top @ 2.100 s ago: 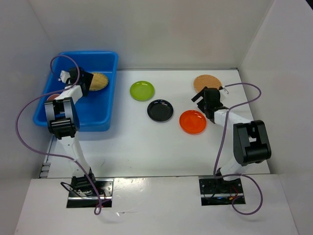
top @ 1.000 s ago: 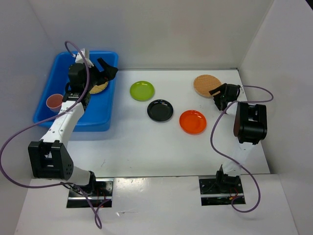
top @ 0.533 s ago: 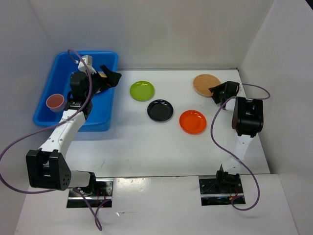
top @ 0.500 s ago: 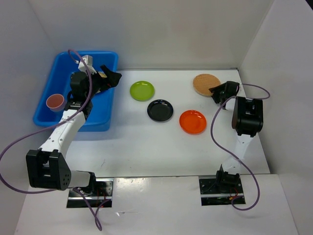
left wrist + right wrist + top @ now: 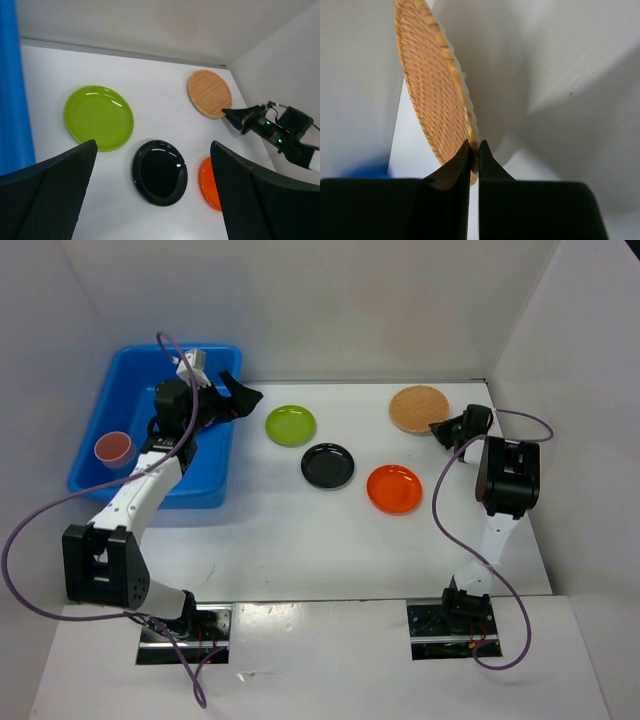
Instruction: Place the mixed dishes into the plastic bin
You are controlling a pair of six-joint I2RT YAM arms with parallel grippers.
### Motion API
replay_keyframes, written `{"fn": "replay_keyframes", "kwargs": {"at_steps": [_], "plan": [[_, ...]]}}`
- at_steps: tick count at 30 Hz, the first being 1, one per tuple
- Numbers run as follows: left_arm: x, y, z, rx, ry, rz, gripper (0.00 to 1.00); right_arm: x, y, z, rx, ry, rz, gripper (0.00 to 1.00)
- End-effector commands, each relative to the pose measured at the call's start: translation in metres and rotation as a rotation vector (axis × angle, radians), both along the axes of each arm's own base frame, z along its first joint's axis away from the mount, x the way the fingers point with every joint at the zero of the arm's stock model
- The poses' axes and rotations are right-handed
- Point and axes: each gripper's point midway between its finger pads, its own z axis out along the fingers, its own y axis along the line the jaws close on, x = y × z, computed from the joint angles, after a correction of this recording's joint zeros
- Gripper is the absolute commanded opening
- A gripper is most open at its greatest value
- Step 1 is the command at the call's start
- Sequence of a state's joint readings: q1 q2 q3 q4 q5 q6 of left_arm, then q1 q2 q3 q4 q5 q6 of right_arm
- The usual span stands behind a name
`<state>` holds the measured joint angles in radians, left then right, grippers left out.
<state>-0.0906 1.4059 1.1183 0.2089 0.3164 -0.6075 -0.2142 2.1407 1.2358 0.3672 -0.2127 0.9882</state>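
The woven plate (image 5: 419,408) lies at the table's far right, and my right gripper (image 5: 440,427) is shut on its near-right rim. The right wrist view shows that woven plate (image 5: 430,90) with its edge pinched between the right gripper's (image 5: 474,145) closed tips. The lime green plate (image 5: 290,425), black plate (image 5: 328,466) and orange plate (image 5: 393,488) sit mid-table. The blue plastic bin (image 5: 140,349) stands far left with a pink cup (image 5: 112,448) inside. My left gripper (image 5: 238,390) hangs open and empty over the bin's right rim. To the right of my left gripper (image 5: 152,145) are the green plate (image 5: 99,124) and black plate (image 5: 159,172).
White walls close in the table on the back, left and right. Purple cables loop beside both arms. The bin's blue wall (image 5: 10,100) fills the left edge of the left wrist view, where the orange plate (image 5: 209,184) is partly hidden by a finger.
My right gripper has closed on the woven plate's rim, and the plate has shifted a little. My left gripper, still open, has swung right from inside the bin to its right rim.
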Motion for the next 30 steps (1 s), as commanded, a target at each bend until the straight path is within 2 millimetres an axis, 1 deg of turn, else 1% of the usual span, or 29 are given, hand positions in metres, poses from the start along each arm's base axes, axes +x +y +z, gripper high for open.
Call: {"fn": "replay_keyframes", "kwargs": {"at_steps": [1, 2, 3, 4, 5, 6, 7, 8, 9, 10, 11, 12, 13, 14, 15, 16, 17, 18, 19, 20, 21, 22, 23, 24, 25, 27, 28, 29, 30], "plan": [[0.009, -0.028, 0.014, -0.024, -0.045, -0.174, 1.00, -0.014, 0.007, 0.017, -0.057, -0.015, 0.092, 0.00], [0.003, -0.042, 0.020, -0.037, -0.046, -0.282, 1.00, -0.019, 0.018, 0.028, -0.042, -0.040, 0.152, 0.00], [0.004, -0.049, 0.017, -0.025, -0.051, -0.342, 1.00, -0.023, 0.024, 0.033, -0.060, -0.063, 0.205, 0.00], [0.010, -0.056, -0.005, -0.030, 0.003, -0.393, 1.00, -0.023, 0.030, 0.043, -0.064, -0.095, 0.248, 0.00], [0.006, -0.064, -0.011, -0.047, 0.034, -0.469, 1.00, -0.026, 0.036, 0.058, -0.068, -0.134, 0.289, 0.00], [0.011, -0.068, -0.005, -0.042, 0.023, -0.509, 1.00, -0.034, 0.049, 0.065, -0.045, -0.156, 0.361, 0.00], [0.017, -0.073, -0.028, -0.052, 0.084, -0.550, 1.00, -0.035, 0.053, 0.078, -0.052, -0.195, 0.396, 0.00], [0.008, -0.084, -0.030, -0.072, 0.091, -0.642, 1.00, -0.040, 0.058, 0.094, -0.052, -0.227, 0.420, 0.00], [0.008, -0.086, -0.034, -0.081, 0.093, -0.676, 1.00, -0.046, 0.064, 0.104, -0.055, -0.255, 0.454, 0.00], [0.011, -0.088, -0.046, -0.096, 0.116, -0.693, 1.00, -0.047, 0.074, 0.115, -0.076, -0.283, 0.481, 0.00], [0.014, -0.093, -0.042, -0.090, 0.097, -0.704, 1.00, -0.052, 0.080, 0.122, -0.085, -0.290, 0.494, 0.00], [0.015, -0.094, -0.043, -0.084, 0.090, -0.714, 1.00, -0.057, 0.085, 0.146, -0.111, -0.333, 0.506, 0.00], [0.018, -0.099, -0.051, -0.078, 0.094, -0.726, 1.00, -0.059, 0.089, 0.156, -0.129, -0.349, 0.510, 0.00], [0.018, -0.102, -0.042, -0.081, 0.072, -0.766, 1.00, -0.066, 0.097, 0.177, -0.152, -0.387, 0.528, 0.00], [0.023, -0.104, -0.051, -0.090, 0.086, -0.786, 1.00, -0.068, 0.096, 0.186, -0.162, -0.397, 0.517, 0.00], [0.026, -0.105, -0.051, -0.094, 0.081, -0.806, 1.00, -0.071, 0.103, 0.196, -0.164, -0.408, 0.530, 0.00], [0.029, -0.111, -0.041, -0.090, 0.059, -0.831, 1.00, -0.077, 0.108, 0.211, -0.173, -0.434, 0.538, 0.00], [0.028, -0.118, -0.048, -0.109, 0.082, -0.865, 1.00, -0.082, 0.112, 0.220, -0.172, -0.456, 0.558, 0.00], [0.029, -0.119, -0.046, -0.115, 0.078, -0.874, 1.00, -0.086, 0.118, 0.225, -0.172, -0.463, 0.570, 0.00], [0.027, -0.127, -0.045, -0.113, 0.066, -0.901, 1.00, -0.091, 0.127, 0.233, -0.171, -0.482, 0.596, 0.00], [0.024, -0.135, -0.046, -0.115, 0.067, -0.925, 1.00, -0.098, 0.132, 0.242, -0.186, -0.505, 0.607, 0.00], [0.022, -0.142, -0.039, -0.102, 0.039, -0.941, 1.00, -0.103, 0.141, 0.246, -0.183, -0.514, 0.626, 0.00], [0.024, -0.142, -0.036, -0.091, 0.018, -0.944, 1.00, -0.108, 0.146, 0.245, -0.188, -0.508, 0.639, 0.00], [0.024, -0.142, -0.032, -0.088, 0.009, -0.944, 1.00, -0.112, 0.151, 0.253, -0.193, -0.528, 0.648, 0.00], [0.028, -0.142, -0.029, -0.079, -0.011, -0.946, 1.00, -0.114, 0.154, 0.250, -0.195, -0.521, 0.660, 0.00], [0.031, -0.143, -0.025, -0.075, -0.025, -0.946, 1.00, -0.123, 0.170, 0.267, -0.204, -0.552, 0.696, 0.00], [0.029, -0.143, -0.021, -0.074, -0.037, -0.961, 1.00, -0.124, 0.174, 0.265, -0.211, -0.548, 0.710, 0.00], [0.027, -0.148, -0.018, -0.073, -0.047, -0.983, 1.00, -0.129, 0.184, 0.273, -0.219, -0.568, 0.736, 0.00], [0.023, -0.153, -0.017, -0.075, -0.047, -1.001, 1.00, -0.134, 0.189, 0.276, -0.217, -0.572, 0.746, 0.00]]}}
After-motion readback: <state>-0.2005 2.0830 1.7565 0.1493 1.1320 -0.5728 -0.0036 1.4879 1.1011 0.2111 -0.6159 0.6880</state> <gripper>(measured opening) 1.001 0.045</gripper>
